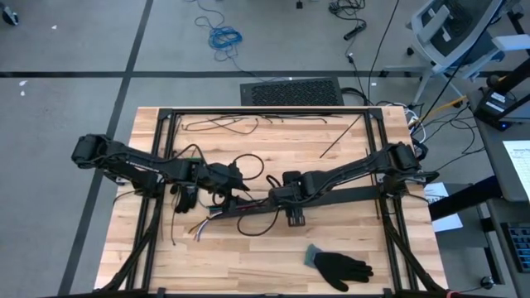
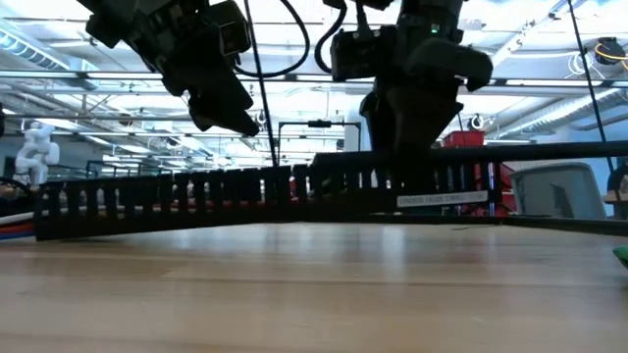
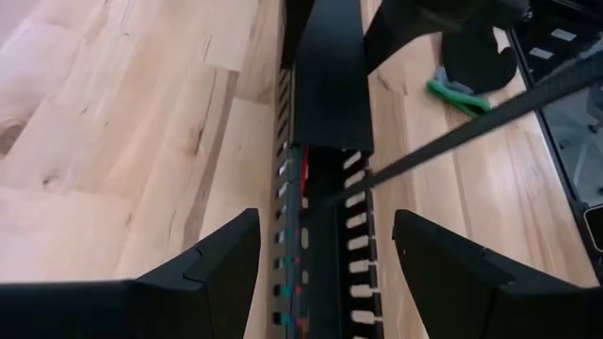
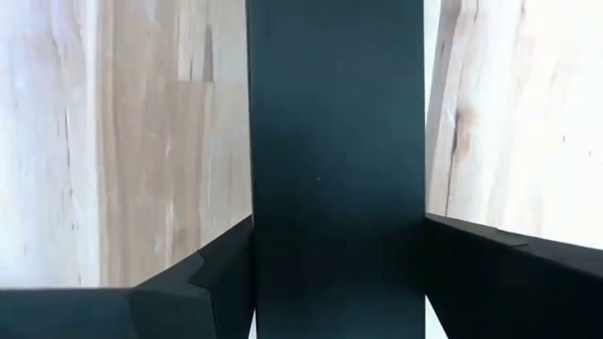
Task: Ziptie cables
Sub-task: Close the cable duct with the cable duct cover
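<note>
1. Where the black slotted strip (image 1: pixel 352 196) lies across it, the wooden table (image 1: pixel 248 265) shows bare boards on both long sides of the strip.
2. Both dark arms reach in over the strip, 1 from each end, and their grippers meet above its middle stretch.
3. The strip is partly covered. A plain black lid closes the length under the right arm, and the channel lies uncovered toward the end under the left arm, its side slots showing.
4. The right gripper (image 1: pixel 277 197) sits down on the lidded part of the strip. In the right wrist view its 2 fingers (image 4: pixel 188 282) press against both long edges of the lid, spread just as wide as the strip and clamped on it.
5. The left gripper (image 1: pixel 236 186) hovers above the uncovered part of the strip, beside the right gripper. Its fingers (image 3: pixel 217 264) stand spread wider than the strip, with wood showing between each finger and the strip's walls, and they hold nothing.
6. A black glove (image 1: pixel 339 266) with a green cuff lies well apart from the strip, on the side away from the thin black strands (image 1: pixel 232 124).
7. The cables (image 1: pixel 201 227) lie inside the strip's channel. Red and other colours show through the slots in the left wrist view, and their loose ends spill onto the wood from the strip's uncovered end.
</note>
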You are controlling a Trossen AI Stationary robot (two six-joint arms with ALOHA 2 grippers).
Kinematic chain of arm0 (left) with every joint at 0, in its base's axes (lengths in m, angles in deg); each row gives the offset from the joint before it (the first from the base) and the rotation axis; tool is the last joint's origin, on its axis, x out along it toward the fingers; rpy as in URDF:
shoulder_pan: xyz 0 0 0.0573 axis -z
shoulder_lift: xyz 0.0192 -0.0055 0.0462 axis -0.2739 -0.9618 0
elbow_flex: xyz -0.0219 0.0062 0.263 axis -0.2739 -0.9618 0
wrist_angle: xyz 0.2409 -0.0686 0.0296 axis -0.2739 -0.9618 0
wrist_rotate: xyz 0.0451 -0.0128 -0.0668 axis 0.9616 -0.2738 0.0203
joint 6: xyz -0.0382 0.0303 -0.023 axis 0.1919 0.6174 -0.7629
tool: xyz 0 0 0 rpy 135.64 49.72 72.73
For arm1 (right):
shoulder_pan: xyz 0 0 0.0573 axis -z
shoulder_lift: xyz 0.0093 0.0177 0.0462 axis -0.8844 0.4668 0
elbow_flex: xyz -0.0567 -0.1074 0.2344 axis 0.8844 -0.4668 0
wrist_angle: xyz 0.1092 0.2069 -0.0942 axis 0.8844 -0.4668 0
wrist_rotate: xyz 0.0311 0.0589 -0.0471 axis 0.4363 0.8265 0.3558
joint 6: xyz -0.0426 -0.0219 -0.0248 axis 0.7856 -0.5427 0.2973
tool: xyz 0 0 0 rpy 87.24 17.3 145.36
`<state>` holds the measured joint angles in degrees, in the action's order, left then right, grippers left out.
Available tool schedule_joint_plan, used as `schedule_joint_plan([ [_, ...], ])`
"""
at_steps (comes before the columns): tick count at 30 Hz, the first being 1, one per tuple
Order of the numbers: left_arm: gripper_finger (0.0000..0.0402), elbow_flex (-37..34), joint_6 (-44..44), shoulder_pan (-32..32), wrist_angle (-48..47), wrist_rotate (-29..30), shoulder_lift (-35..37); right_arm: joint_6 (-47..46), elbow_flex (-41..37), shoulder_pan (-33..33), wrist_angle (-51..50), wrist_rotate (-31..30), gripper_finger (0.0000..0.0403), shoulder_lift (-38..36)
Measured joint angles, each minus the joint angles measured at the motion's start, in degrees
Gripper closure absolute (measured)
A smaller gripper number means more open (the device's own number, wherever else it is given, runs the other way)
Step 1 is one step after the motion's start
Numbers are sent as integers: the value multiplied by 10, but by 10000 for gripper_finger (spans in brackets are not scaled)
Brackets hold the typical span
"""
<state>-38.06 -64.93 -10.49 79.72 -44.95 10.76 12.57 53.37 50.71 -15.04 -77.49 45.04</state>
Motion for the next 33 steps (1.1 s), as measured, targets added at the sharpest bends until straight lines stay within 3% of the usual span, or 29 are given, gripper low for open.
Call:
schedule_joint_plan([
  [10, 164, 0, 24, 7, -20, 0, -11, -31, 0, 1, 53, 0, 179, 3],
  [15, 164, 0, 14, 27, -15, -35, -10, -32, 0, 4, 51, -1, 179, 3],
  [21, 175, 0, 16, 55, -58, 20, -29, -37, 0, 6, 50, -3, 179, 3],
  [25, 226, -1, 14, 65, -56, 66, -36, -38, 0, 6, 50, -3, 179, 3],
  [33, 387, 0, 13, 68, -57, 98, -35, -38, 0, 5, 50, -3, 179, 3],
])
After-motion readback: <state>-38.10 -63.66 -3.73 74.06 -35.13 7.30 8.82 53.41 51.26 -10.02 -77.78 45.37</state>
